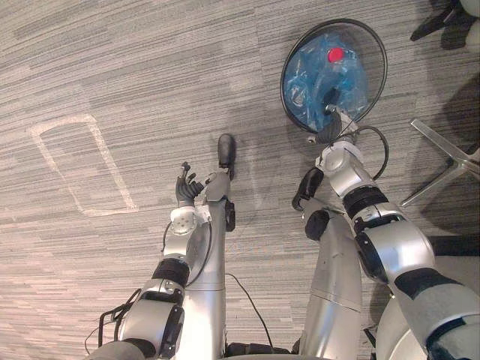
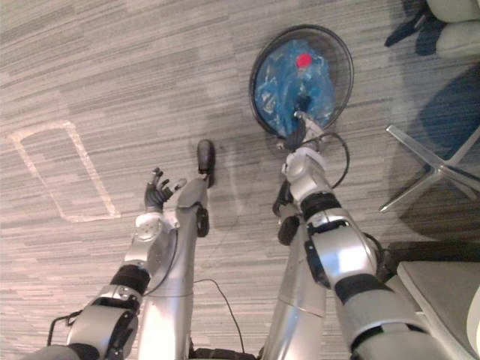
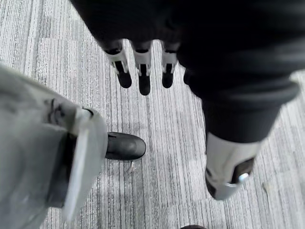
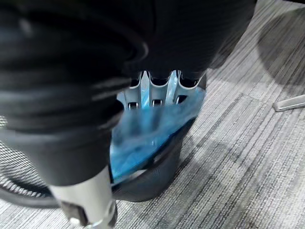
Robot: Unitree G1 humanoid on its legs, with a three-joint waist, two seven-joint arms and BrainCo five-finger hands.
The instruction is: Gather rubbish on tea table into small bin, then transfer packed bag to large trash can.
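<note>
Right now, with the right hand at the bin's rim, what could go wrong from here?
The right hand is at the near rim of the mesh bin, over the blue bag. Pulling back could snag the bag and drag it out, or tip the bin. A chair base stands close on the right; a wide swing of that arm might hit it. The left hand hangs open, away from the bin, so nothing steadies it.

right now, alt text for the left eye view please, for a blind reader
From above: the robot's right hand is at the near rim of a round black mesh bin holding a blue bag with a red item on top. The left hand hangs open over grey striped carpet; a white tape outline lies left, a chair base right.
</note>
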